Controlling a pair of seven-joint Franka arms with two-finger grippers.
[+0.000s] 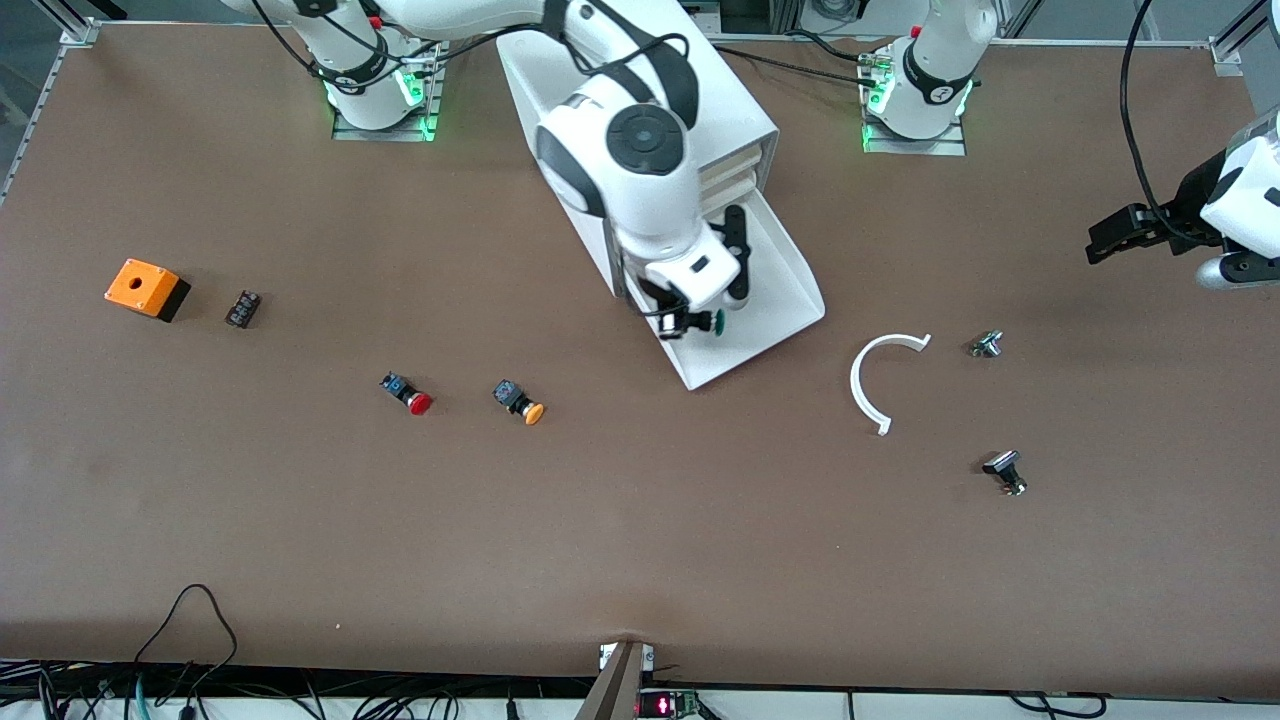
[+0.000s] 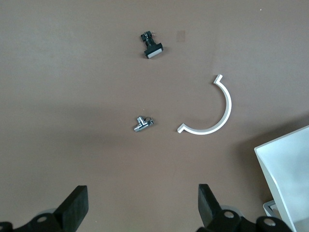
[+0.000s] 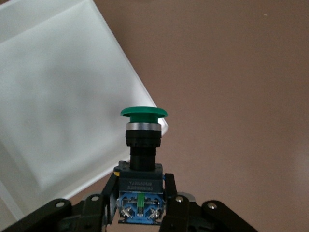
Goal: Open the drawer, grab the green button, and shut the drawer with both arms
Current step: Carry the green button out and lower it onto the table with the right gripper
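Green-capped push button [image 3: 143, 145], black-bodied with a blue base, sits clamped in the right end effector [image 1: 690, 322], lifted over the open white plastic drawer [image 1: 775, 300], which is pulled out at the bottom of the white cabinet [image 1: 745, 115] by the bench's base-side edge. Red-capped button [image 1: 407, 393] and orange-capped button [image 1: 519, 400] lie mid-bench. Left end effector [image 2: 142, 208] waits, fingers spread wide and empty, above a white curved plastic strip [image 2: 212, 113] and two small metal parts [image 2: 142, 123].

Green-capped button [image 3: 143, 154] above open drawer [image 1: 790, 285]
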